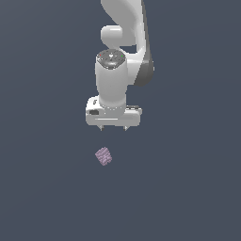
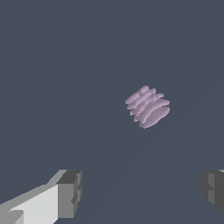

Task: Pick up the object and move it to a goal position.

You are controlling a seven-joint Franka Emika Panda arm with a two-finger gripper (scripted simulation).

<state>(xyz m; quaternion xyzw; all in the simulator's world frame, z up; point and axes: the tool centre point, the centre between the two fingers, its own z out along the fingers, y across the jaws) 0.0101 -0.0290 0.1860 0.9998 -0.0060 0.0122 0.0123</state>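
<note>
The object [image 1: 103, 156] is a small pale purple-pink ridged block lying on the dark grey floor, rotated askew. My white gripper [image 1: 113, 129] hangs above it, a short way off and slightly toward the exterior view's right. The jaws are wide apart with nothing between them. In the wrist view the object [image 2: 147, 106] lies ahead of the gripper [image 2: 142, 192], apart from both grey fingertips [image 2: 70, 192], and its striped ridges show clearly.
The white arm [image 1: 123, 42] rises behind the gripper toward the top of the exterior view. The flat dark grey floor [image 1: 188, 188] spreads all around. No goal marker shows.
</note>
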